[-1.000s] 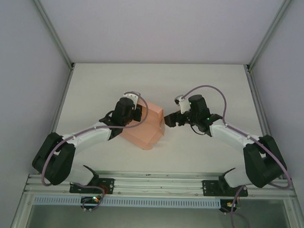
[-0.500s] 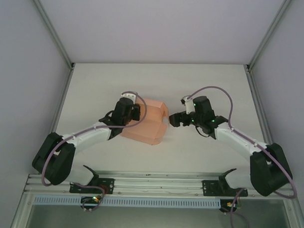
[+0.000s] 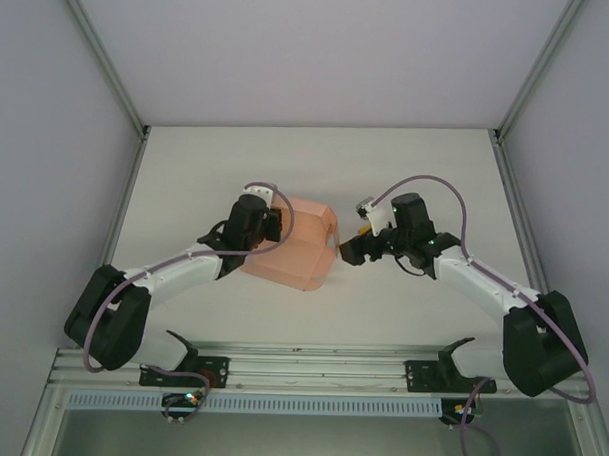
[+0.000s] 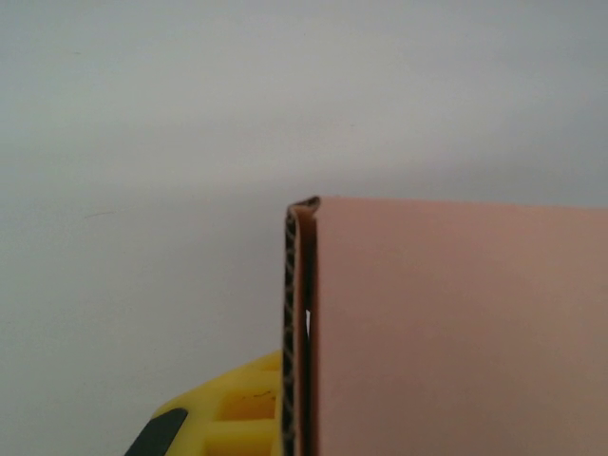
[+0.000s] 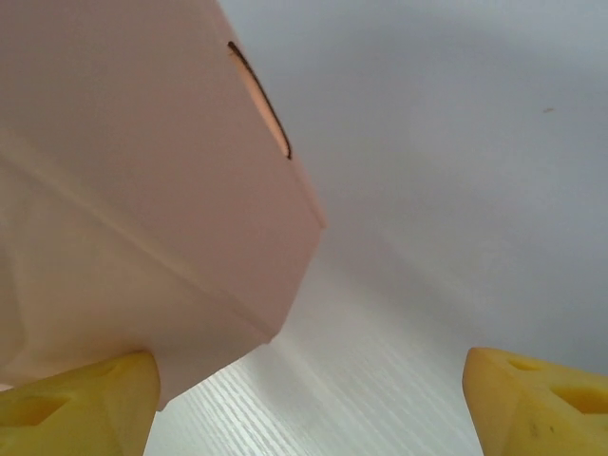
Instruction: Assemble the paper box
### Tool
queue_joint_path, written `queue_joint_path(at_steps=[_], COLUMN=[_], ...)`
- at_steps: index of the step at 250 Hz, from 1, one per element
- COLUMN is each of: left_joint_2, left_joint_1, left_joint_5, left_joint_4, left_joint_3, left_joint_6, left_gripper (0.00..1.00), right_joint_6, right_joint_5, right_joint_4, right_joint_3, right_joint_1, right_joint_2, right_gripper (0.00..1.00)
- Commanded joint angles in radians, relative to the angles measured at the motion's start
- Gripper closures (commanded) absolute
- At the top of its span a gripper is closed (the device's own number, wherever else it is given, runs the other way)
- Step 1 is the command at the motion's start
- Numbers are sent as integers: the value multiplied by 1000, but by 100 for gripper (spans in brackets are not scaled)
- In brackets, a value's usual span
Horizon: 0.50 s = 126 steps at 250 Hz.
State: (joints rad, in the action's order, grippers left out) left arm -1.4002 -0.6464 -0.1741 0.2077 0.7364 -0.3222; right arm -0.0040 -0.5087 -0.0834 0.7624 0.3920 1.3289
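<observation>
Grip on the left: the left gripper is clamped on the left wall of the paper box. On the wrist cam one yellow finger sits tight against the doubled card edge, and the other is hidden behind it. It hasn't budged over the last second.
Box spot: about mid table, between the two grippers, part folded, with a slot cut in the panel facing right.
What changed: a second ago the box sat cocked, with a corner poking toward the near edge. Now it lies squarer and flatter.
Right side: the right gripper has backed off a bit and dropped toward the box's near right corner. Jaws are wide apart, with one fingertip touching that corner.
Takeaway: looks like one fold just got settled and the right side is lining up for the next panel. Pretty sure we're only partway.
</observation>
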Motion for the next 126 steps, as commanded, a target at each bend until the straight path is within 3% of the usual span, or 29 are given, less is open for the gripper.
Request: queue_joint_path(at_steps=[1, 72, 126], left_joint_2=[0, -35, -42], left_joint_1=[2, -26, -30], left_joint_5=[33, 24, -19], left_joint_4=[-9, -7, -11], left_joint_3=[36, 51, 50], left_joint_6=[-15, -5, -12], left_gripper=[100, 100, 100], right_joint_6=[17, 206, 227], right_joint_5=[-84, -37, 10], right_joint_4=[95, 262, 194], right_joint_3=[59, 161, 195], right_joint_1=[13, 44, 53], right_joint_2=[57, 211, 228], right_gripper=[18, 25, 26])
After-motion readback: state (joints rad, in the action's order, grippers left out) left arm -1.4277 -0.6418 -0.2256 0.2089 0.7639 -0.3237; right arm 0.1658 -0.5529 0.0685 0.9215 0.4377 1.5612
